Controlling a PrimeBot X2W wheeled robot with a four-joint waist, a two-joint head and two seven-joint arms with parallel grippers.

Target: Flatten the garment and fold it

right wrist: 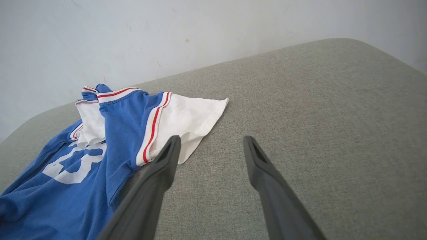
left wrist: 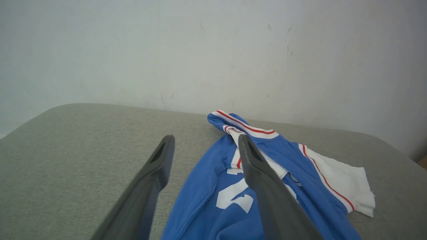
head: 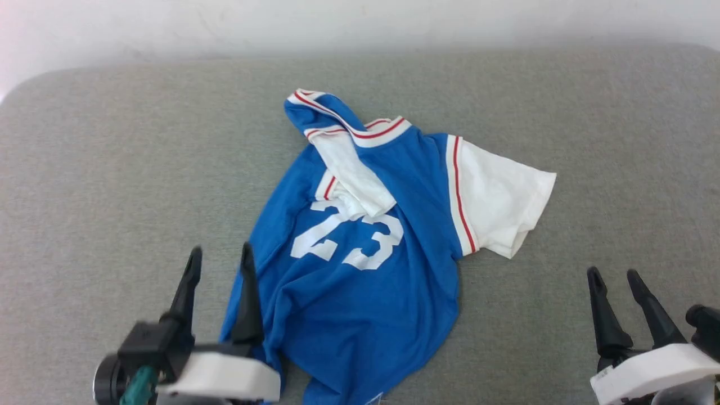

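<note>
The garment (head: 365, 281) is a royal-blue jersey with a white "23", lying crumpled on the grey cushioned surface (head: 112, 185). One white sleeve (head: 500, 202) spreads out to the right; the other sleeve (head: 354, 180) is folded over the chest. My left gripper (head: 220, 256) is open, hovering at the garment's lower left edge, with nothing between its fingers. My right gripper (head: 614, 275) is open over bare surface, to the right of the garment. In the left wrist view the garment (left wrist: 206, 206) lies under the right finger. In the right wrist view the garment (right wrist: 86, 173) lies left of the fingers.
A pale wall (head: 360, 22) runs behind the surface's rounded far edge. Bare grey fabric lies to the left and right of the garment.
</note>
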